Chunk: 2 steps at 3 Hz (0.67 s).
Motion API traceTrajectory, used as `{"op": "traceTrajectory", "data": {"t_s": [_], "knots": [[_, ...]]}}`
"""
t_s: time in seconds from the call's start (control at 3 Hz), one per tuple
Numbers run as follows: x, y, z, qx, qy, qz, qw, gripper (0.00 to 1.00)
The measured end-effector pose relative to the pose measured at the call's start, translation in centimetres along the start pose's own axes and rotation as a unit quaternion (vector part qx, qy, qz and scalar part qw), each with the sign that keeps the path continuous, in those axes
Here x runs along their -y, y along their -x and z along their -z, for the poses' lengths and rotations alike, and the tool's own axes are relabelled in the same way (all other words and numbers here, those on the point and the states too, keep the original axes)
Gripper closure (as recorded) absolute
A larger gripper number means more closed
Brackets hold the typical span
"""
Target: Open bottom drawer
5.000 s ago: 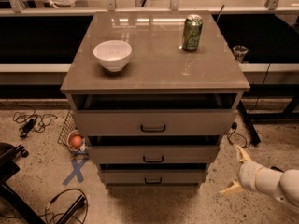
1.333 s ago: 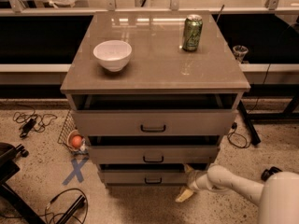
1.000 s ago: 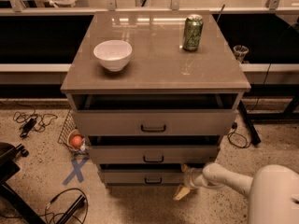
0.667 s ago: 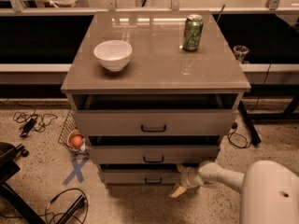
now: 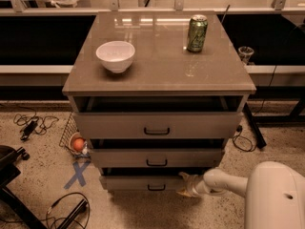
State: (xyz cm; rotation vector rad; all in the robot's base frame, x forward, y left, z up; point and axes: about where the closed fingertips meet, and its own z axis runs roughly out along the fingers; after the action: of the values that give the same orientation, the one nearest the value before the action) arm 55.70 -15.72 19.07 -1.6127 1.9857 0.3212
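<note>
1 arm (image 5: 224,181) reaching low from the right, gripper (image 5: 184,185) at bottom drawer (image 5: 128,182) front, fingers (image 5: 183,176) spread

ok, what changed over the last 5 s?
The tool swung left from the floor right of the cabinet and now sits at the bottom drawer front, just right of its handle. The drawer has slid out slightly; the bowl and can have not visibly moved.

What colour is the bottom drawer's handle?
Black handle, camera view; gripper just right of it.
</note>
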Motion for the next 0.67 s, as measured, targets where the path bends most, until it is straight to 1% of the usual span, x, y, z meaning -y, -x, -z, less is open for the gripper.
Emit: {"op": "traceTrajectory", "data": {"t_s": [0.33, 0.67], "knots": [[-0.31, -0.31, 0.37, -0.003, -0.001, -0.002, 1.0000, 0.83], [-0.31, -0.31, 0.37, -0.003, -0.001, -0.002, 1.0000, 1.00]]}}
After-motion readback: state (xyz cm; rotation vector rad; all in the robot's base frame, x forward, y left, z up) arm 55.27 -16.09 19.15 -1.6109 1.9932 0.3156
